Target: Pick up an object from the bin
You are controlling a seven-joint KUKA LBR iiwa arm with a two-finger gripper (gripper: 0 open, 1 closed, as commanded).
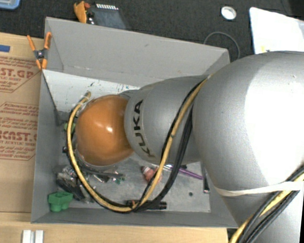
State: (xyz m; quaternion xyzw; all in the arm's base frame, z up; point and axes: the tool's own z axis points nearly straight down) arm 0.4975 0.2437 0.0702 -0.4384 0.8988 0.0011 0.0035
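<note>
The arm's orange wrist cover (103,130) hangs over the left side of the bin (137,52), hiding the gripper; whether it is open or closed cannot be told. A green piece (59,201), perhaps plastic, lies in the lower-left corner.

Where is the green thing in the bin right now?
In the camera view the green piece lies in the bin's lower-left corner, below the arm's orange cover and just left of the looping yellow cable.

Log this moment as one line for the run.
arm in bin | orange wrist cover over view's left floor | nearest: green piece lower-left corner, pink piece mid-floor | grasp: cannot tell
</note>
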